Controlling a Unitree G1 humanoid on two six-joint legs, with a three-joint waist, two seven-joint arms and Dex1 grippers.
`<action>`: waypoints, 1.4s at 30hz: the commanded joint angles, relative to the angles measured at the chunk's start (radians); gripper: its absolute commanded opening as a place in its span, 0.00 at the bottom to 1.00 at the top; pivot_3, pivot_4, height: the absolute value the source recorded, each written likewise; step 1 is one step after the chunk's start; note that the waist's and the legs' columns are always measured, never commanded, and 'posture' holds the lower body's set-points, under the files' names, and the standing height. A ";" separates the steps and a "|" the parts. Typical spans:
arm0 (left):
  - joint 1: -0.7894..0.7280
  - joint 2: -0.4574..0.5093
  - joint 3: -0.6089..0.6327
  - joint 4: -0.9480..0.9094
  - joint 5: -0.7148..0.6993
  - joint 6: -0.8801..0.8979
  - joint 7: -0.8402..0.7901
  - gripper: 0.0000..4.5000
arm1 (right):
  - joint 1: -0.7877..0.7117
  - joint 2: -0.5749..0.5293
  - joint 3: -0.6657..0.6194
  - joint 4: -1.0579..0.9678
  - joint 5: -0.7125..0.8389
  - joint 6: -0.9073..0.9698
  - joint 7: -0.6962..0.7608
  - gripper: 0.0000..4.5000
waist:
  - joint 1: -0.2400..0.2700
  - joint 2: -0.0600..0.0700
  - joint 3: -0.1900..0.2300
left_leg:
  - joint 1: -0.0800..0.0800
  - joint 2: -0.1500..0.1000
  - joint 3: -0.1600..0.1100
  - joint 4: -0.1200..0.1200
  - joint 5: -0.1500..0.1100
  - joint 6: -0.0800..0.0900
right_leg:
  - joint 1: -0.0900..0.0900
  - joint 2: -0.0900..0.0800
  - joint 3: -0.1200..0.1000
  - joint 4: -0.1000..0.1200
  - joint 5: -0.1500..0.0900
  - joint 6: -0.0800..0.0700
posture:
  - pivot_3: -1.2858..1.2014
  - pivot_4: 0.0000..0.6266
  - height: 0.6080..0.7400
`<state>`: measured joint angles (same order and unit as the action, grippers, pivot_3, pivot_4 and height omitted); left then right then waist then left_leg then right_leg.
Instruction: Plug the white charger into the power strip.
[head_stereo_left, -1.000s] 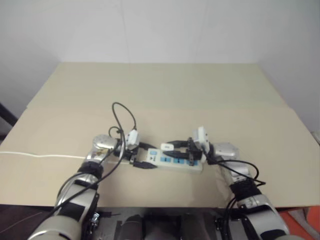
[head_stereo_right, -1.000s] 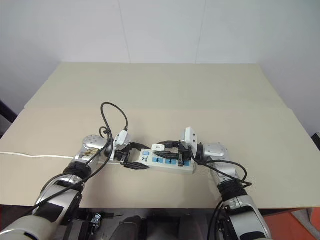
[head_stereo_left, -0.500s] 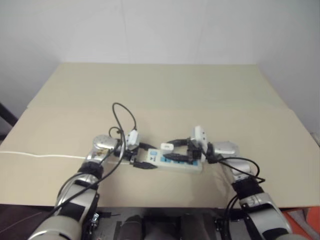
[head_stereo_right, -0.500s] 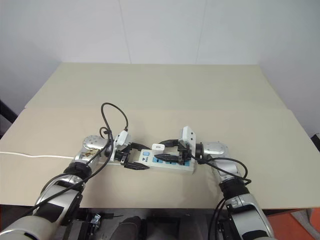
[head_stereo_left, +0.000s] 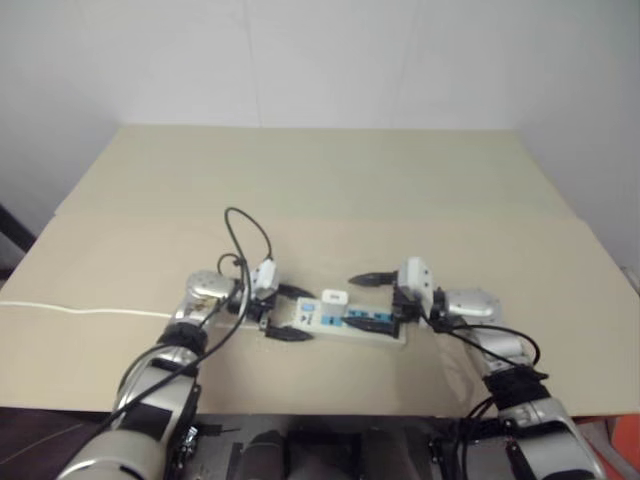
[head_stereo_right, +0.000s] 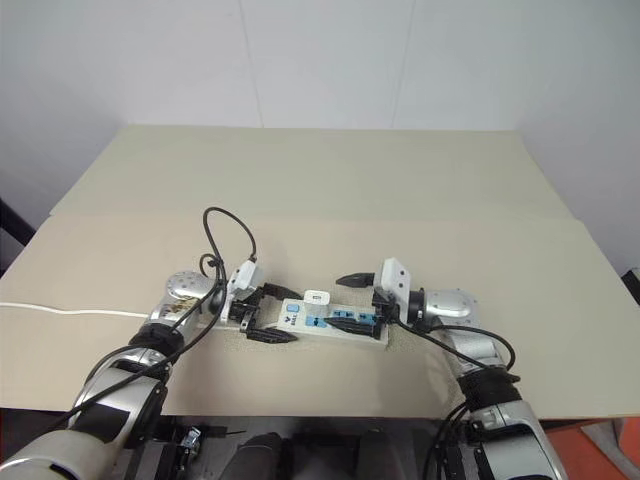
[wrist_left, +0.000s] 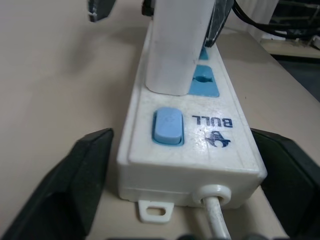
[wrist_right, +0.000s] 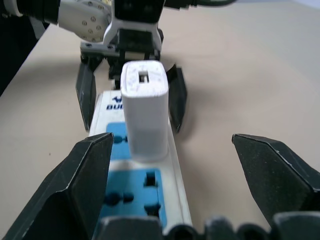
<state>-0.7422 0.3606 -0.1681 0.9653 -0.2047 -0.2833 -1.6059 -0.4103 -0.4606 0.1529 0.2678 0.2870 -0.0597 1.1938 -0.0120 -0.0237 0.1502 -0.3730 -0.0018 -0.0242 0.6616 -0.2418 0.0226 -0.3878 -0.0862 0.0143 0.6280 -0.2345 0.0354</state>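
between the two grippers, on the beige table (head_stereo_right: 420, 190), lies the power strip (head_stereo_right: 335, 327), with the white charger (head_stereo_right: 317, 299) standing upright in the blue socket nearest its switch end. the left gripper (head_stereo_right: 267, 313) stands wide open at that switch end, one black finger on each side of the strip and neither pressing it, the thin cord leaving the strip between them. the right gripper (head_stereo_right: 352, 300) is also spread wide at the opposite end, its fingers (wrist_right: 85, 180) apart from the charger, which stands free just ahead of them. both grippers hold nothing.
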 joint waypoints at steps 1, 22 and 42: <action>0.024 -0.001 0.058 -0.065 -0.039 -0.051 0.019 1.00 | 0.054 -0.026 -0.004 -0.023 -0.010 0.045 -0.010 1.00 | 0.000 0.000 0.000 | 0.000 0.000 0.000 0.000 0.000 0.000 | 0.000 0.000 0.000 0.000 0.000 0.000 | 0.52 0.24 1.00; 0.370 0.414 0.322 -0.559 -0.237 0.285 0.042 1.00 | 0.295 -0.471 -0.399 -0.275 0.202 0.127 0.112 1.00 | 0.000 0.007 0.010 | -0.002 0.001 -0.001 -0.002 0.000 0.000 | -0.002 -0.003 0.000 -0.002 -0.001 0.000 | 0.52 0.24 1.00; 0.339 0.455 0.305 -0.485 -0.209 0.272 -0.002 1.00 | 0.388 -0.548 -0.474 -0.386 0.204 0.237 0.091 1.00 | 0.002 0.006 0.010 | -0.007 0.001 0.000 -0.002 0.000 0.000 | -0.006 -0.004 0.000 -0.003 -0.001 0.000 | 0.52 0.24 1.00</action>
<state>-0.3852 0.7967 0.1333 0.4769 -0.4151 0.0000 -1.5986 -0.0230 -0.9873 -0.2720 -0.0898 0.4844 0.1856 1.2847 -0.0104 -0.0181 0.1607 -0.3800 -0.0007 -0.0243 0.6592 -0.2420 0.0226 -0.3934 -0.0901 0.0143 0.6246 -0.2352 0.0358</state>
